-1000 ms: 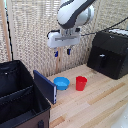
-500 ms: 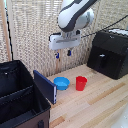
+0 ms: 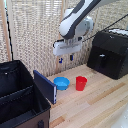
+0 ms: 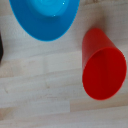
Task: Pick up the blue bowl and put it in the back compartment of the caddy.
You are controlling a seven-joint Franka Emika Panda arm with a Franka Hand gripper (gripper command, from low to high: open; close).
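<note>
Exterior view: I see the blue bowl (image 3: 61, 83) sitting upright on the wooden table (image 3: 100, 100), mouth up; being round, it has no long axis. It lies just right of the caddy (image 3: 20, 100) flap, left of the red cup (image 3: 81, 83). My gripper (image 3: 65, 59) hangs above it, well apart, fingers spread and empty.

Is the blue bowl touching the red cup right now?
Apart. The wrist view shows a strip of bare wood between the blue bowl and the red cup; the exterior view shows a gap too.
</note>
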